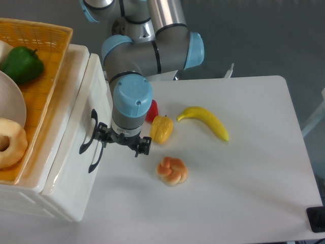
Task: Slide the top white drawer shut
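Gripper [123, 142] hovers open just beside the top white drawer [81, 119].

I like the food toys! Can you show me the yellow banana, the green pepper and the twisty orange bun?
Curved yellow banana [205, 121], fixed camera view, middle of its body.
Glossy green pepper [21, 64], fixed camera view, its rounded top.
Twisty orange bun [172, 171], fixed camera view, centre knot.

Arm bent downward, wrist vertical.
The gripper [124, 143] points down from the grey-and-blue wrist, its two dark fingers [143, 148] set apart, nothing between them.
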